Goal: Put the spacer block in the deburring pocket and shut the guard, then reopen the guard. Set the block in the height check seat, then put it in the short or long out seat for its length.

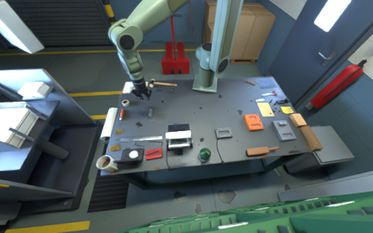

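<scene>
My gripper (141, 96) hangs above the far left part of the bench. The grey spacer block (150, 112) lies on the tabletop a little in front of it and apart from it. The deburring pocket (178, 140) with its white guard stands at the front centre. A small grey seat (223, 132) lies to its right, then an orange seat (253, 122) and a larger grey seat (284, 130) further right. The gripper's fingers are partly drawn together and hold nothing.
The arm's base column (205, 73) stands at the rear centre of the bench. A mug (106, 163), a black gauge (132, 155), a red pad (154, 153), a steel ruler (141, 138) and a green button (204, 154) crowd the front edge. A tape roll (125, 103) lies left of the gripper.
</scene>
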Action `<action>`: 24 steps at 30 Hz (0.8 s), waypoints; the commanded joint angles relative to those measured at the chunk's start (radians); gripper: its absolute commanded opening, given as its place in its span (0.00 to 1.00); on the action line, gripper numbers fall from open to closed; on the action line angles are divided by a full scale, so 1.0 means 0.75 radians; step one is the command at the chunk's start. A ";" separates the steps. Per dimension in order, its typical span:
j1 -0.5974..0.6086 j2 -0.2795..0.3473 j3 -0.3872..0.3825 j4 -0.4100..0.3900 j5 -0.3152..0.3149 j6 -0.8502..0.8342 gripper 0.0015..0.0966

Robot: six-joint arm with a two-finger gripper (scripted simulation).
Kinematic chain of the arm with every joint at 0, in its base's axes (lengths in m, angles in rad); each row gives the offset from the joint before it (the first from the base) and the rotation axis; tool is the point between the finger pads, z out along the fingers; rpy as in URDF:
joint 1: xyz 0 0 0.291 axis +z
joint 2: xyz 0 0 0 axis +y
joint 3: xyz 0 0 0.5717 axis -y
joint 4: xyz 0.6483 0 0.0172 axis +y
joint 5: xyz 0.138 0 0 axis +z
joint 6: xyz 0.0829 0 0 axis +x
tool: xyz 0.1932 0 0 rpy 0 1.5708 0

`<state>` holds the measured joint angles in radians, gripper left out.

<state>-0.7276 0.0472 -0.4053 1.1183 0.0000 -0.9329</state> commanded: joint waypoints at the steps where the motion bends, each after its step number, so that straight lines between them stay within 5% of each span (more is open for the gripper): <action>1: 0.000 -0.001 0.001 0.000 0.000 0.000 0.43; 12: 0.000 0.017 -0.018 -0.036 0.000 0.000 0.43; 24: 0.000 0.107 -0.088 -0.195 0.000 0.000 0.43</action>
<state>-0.7277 0.1282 -0.4730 0.9704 0.0000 -0.9330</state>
